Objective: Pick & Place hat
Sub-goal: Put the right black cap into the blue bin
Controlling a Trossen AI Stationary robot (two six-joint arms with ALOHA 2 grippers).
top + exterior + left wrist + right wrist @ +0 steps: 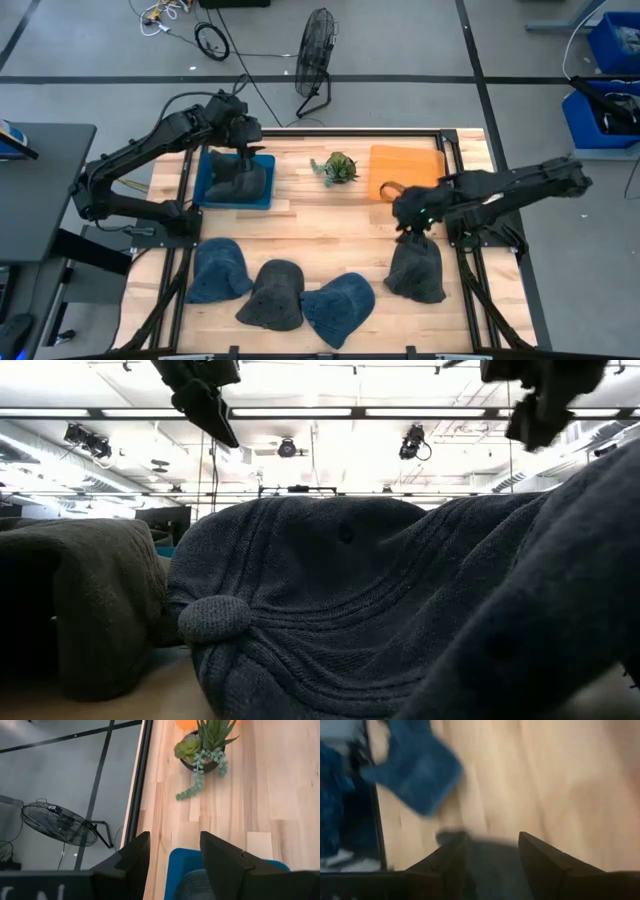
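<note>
A dark grey hat point(238, 178) lies in a blue tray point(207, 190) at the table's far left. My left gripper point(243, 150) hovers open just above it; in the wrist view point(172, 855) the hat's cloth point(197, 885) shows below the fingers. A second dark hat point(417, 272) rests on the table at the near right. My right gripper point(414, 232) stands open over that hat's far end, and its cloth point(490, 870) fills the gap between the fingers point(492, 852). My right gripper comes down from above at the far end of the dark hat point(490, 865). Cloth shows between its open fingers, but I cannot tell whether they touch it. The hat lies on the table.
Three more hats sit along the near edge: a blue one point(218, 268), a dark grey one point(272, 293) and another blue one point(338, 305). A small potted plant point(335, 168) and an orange board point(405, 165) stand at the far side. Bare wood point(320, 225) lies mid-table.
</note>
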